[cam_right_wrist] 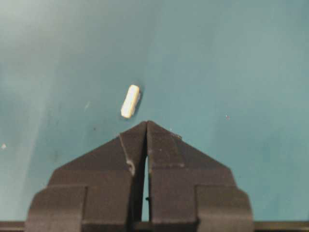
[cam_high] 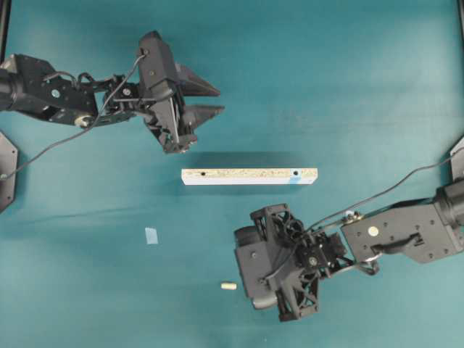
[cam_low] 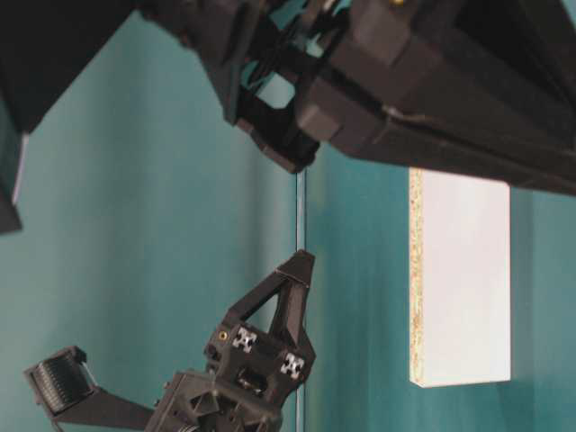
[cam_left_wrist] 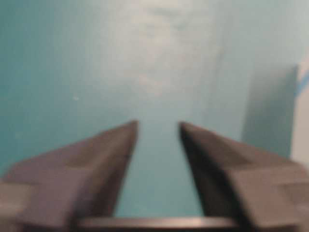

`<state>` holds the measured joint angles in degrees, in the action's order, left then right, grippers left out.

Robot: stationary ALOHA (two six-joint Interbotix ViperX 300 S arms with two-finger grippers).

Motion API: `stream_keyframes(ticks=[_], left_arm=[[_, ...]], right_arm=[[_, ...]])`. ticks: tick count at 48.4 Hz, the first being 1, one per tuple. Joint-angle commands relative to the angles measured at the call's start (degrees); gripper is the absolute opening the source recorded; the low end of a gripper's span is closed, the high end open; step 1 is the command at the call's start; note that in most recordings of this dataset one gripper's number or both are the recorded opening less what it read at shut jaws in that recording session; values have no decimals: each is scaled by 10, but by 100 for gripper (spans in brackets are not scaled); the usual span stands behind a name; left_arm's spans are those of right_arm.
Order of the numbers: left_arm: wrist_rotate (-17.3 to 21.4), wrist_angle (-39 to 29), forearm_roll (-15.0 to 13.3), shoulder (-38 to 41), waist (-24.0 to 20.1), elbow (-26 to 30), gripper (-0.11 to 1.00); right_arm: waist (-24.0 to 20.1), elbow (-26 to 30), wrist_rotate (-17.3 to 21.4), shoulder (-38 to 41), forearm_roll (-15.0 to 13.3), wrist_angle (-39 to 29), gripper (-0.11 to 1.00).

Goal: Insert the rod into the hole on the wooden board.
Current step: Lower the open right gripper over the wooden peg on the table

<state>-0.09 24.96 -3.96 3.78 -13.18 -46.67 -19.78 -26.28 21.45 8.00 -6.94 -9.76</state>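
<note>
rod loose, right hand closed — empty

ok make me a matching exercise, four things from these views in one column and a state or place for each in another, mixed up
Things:
1. rod
2. wooden board
3. left gripper
4. right gripper

States or places:
A. jaws shut, nothing between them
B. lying loose on the teal table, just ahead of shut jaws
C. jaws apart, nothing between them
D. standing on its long edge mid-table, two dark holes on top

Pairs: 1-B, 2-D, 3-C, 4-A
</note>
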Motion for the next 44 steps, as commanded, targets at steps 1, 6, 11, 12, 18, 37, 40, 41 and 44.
stream_keyframes(ticks=[1, 6, 11, 12, 18, 37, 40, 41, 44], left_arm=[[1, -11, 2, -25, 5, 1, 73], [3, -16, 2, -30, 6, -6, 74], [4, -16, 2, -33, 6, -14, 74], [4, -17, 2, -34, 6, -15, 74], [3, -17, 2, -39, 6, -21, 74], [4, -17, 2, -46, 6, -37, 74], [3, -16, 2, -46, 6, -40, 74], [3, -17, 2, -46, 5, -41, 74], [2, -16, 2, -47, 6, -46, 74]], right_arm=[[-8, 23, 7, -4, -3, -2, 0], [-11, 39, 30, 4, -3, -8, 0], [-11, 49, 49, 9, -3, -14, 2], [-11, 50, 54, 10, -3, -15, 4], [-12, 61, 83, 18, -3, -27, 31], [-18, 88, 138, 54, -3, -51, 41], [-18, 98, 141, 60, -3, -66, 41], [-18, 104, 141, 63, -3, -74, 41], [-18, 124, 141, 71, -4, -105, 42]])
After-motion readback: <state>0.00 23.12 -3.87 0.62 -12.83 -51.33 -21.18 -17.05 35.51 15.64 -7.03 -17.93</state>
